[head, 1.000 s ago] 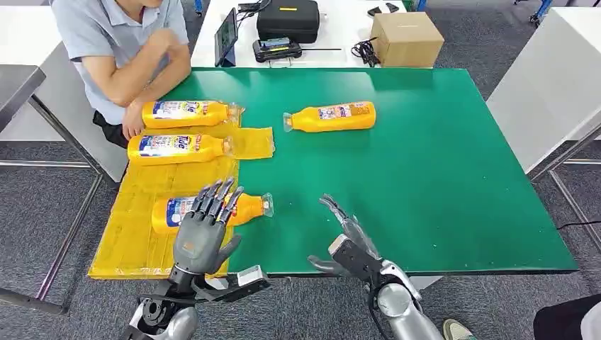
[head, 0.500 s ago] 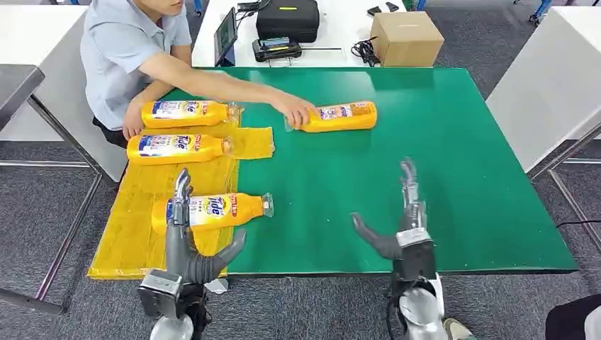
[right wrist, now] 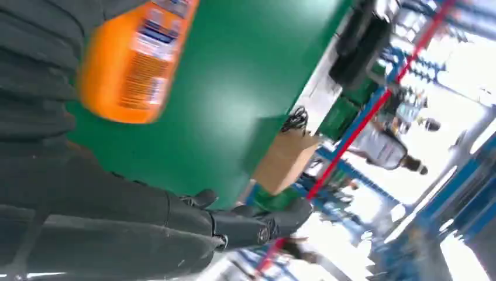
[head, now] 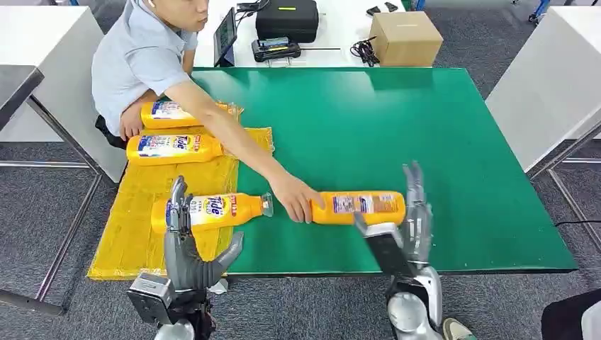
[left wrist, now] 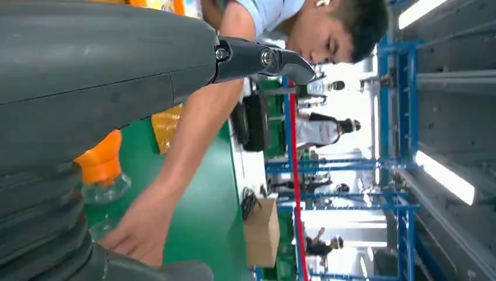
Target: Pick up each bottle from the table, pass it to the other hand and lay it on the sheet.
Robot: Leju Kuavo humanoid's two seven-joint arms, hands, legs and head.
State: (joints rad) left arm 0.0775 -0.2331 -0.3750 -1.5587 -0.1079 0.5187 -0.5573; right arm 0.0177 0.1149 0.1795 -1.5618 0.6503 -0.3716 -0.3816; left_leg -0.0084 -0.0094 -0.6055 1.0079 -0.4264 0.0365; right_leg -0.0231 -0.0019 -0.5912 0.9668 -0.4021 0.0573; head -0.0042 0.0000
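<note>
orange bottle (head: 358, 207) lying on the green table (head: 453, 142), just beside the right hand (head: 407, 223), fingers spread, empty; person's hand (head: 298, 198) on its neck.

Person's arm (head: 234, 145) crosses table (head: 461, 142) between sheet (head: 135, 212) and near bottle (head: 358, 207); far green half open.

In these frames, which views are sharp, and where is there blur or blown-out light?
Head view: sharp and evenly lit, bottle labels readable. Right wrist view: motion-blurred throughout, the bottle label smeared, the far background washed out white. Left wrist view: mostly crisp, the hand dark up close, ceiling lights and the far hall overexposed.
</note>
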